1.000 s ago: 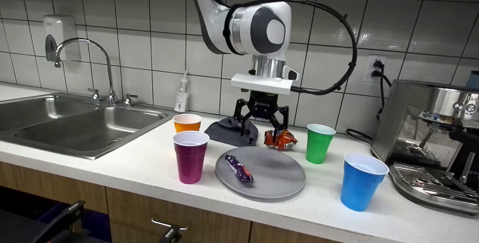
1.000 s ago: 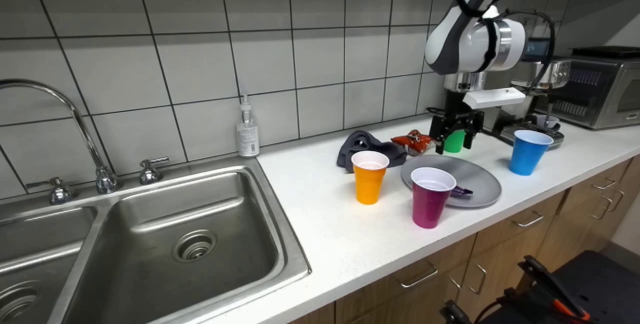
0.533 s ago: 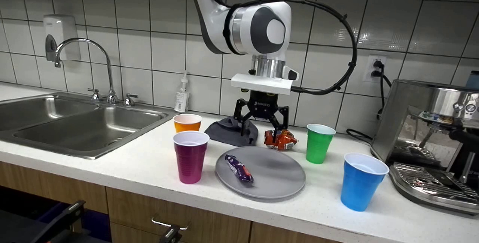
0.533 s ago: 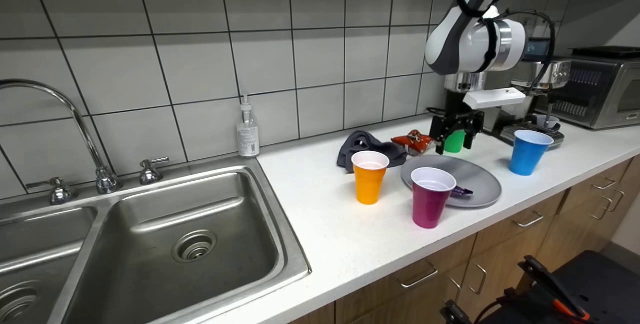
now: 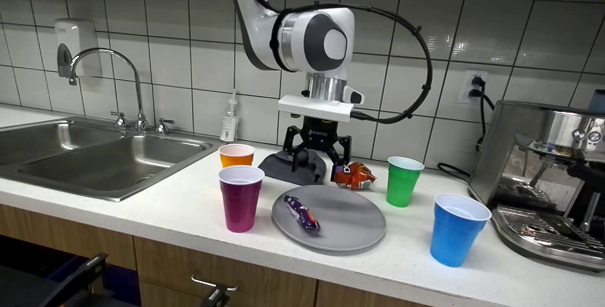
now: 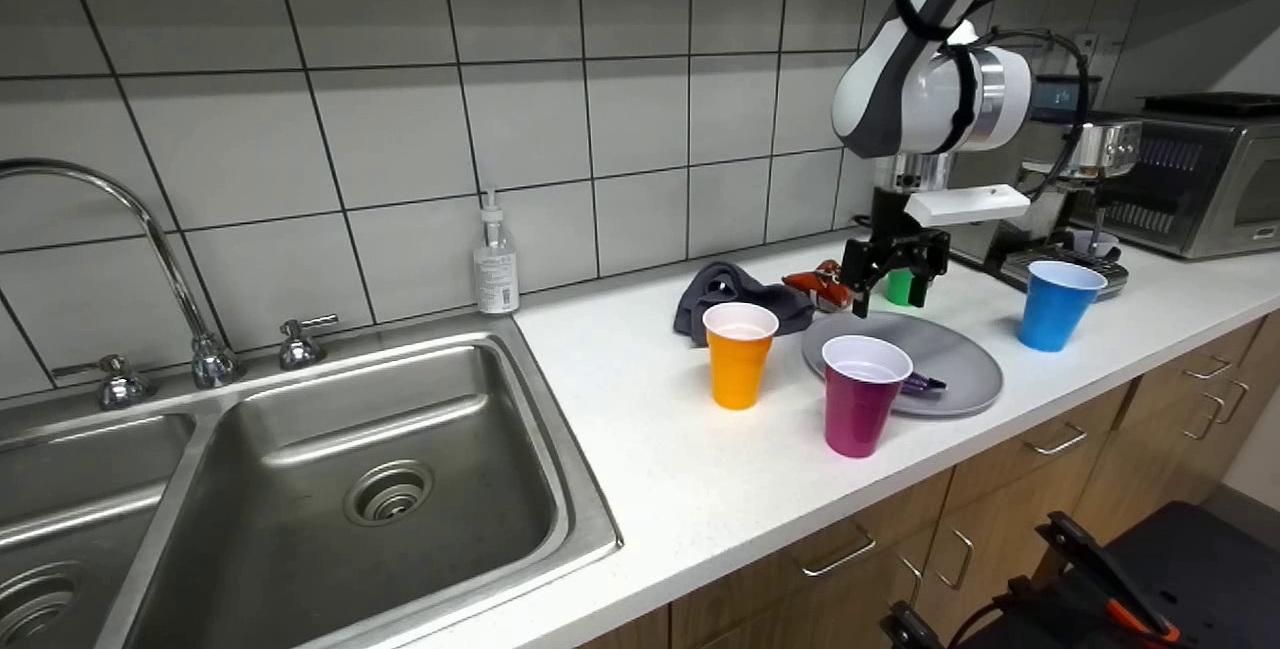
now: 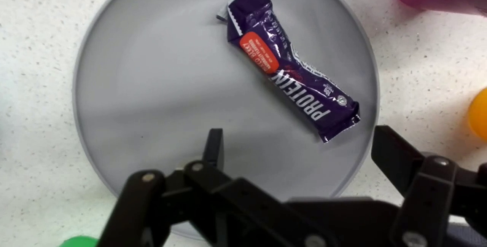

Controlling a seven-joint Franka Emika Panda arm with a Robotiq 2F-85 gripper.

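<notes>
My gripper (image 7: pixel 300 140) stands open above the grey plate (image 7: pixel 152 98), nothing between its fingers. A purple protein bar wrapper (image 7: pixel 293 72) lies slanted on that plate, its lower end close to the gap between the fingertips but apart from them. In an exterior view the gripper (image 5: pixel 314 172) hangs over the back of the plate (image 5: pixel 350 231), in front of a dark grey cloth (image 5: pixel 276 170) and an orange-red snack bag (image 5: pixel 358 177). From another angle the gripper (image 6: pixel 888 304) partly covers the green cup (image 6: pixel 899 287), and the magenta cup (image 6: pixel 862 409) hides most of the bar (image 6: pixel 922 384).
Around the plate stand upright cups: orange (image 5: pixel 236 156), magenta (image 5: pixel 241 203), green (image 5: pixel 402 186) and blue (image 5: pixel 457 233). A coffee machine (image 5: pixel 543 179) is at the right, a metal sink (image 5: pixel 118 165) at the left. A soap bottle (image 6: pixel 496 269) stands by the wall.
The arm held still between the two earlier moments. It has since shifted left and slightly down in both exterior views, with the jaws still open. The objects on the counter have not moved.
</notes>
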